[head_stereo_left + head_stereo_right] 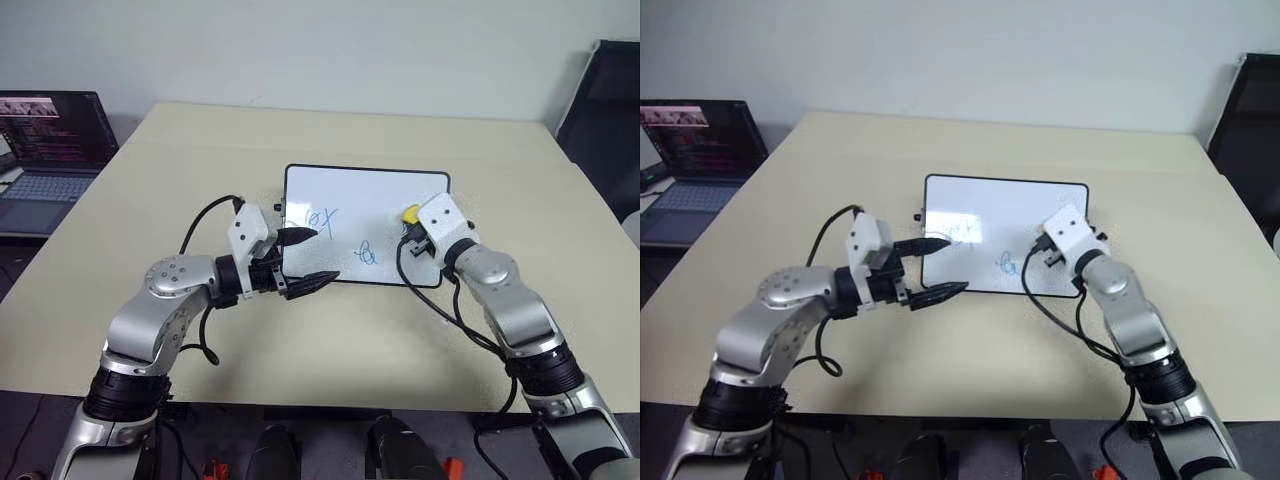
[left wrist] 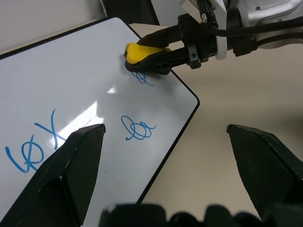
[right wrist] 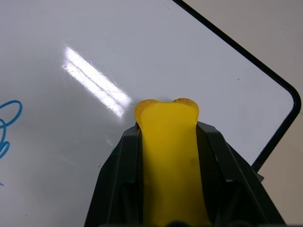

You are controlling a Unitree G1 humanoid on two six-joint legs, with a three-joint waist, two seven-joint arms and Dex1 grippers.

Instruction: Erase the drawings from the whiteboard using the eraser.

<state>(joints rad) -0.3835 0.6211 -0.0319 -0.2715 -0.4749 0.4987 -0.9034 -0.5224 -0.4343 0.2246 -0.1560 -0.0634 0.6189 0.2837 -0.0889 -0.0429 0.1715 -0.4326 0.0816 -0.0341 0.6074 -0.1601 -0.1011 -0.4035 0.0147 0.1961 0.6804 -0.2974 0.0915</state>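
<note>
Right gripper (image 3: pixel 168 142) is clamped on the small yellow block eraser (image 2: pixel 142 54), sitting on the glossy black-framed whiteboard (image 1: pixel 370 195) over one blue scribble (image 2: pixel 144 79). Left gripper (image 1: pixel 308 258) gapes near the board's left edge. Pushing too hard could slide the unpinned board.

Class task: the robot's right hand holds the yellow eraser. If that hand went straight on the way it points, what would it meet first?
Probably the whiteboard surface: the eraser in the right hand already sits at it, over one drawing.
</note>
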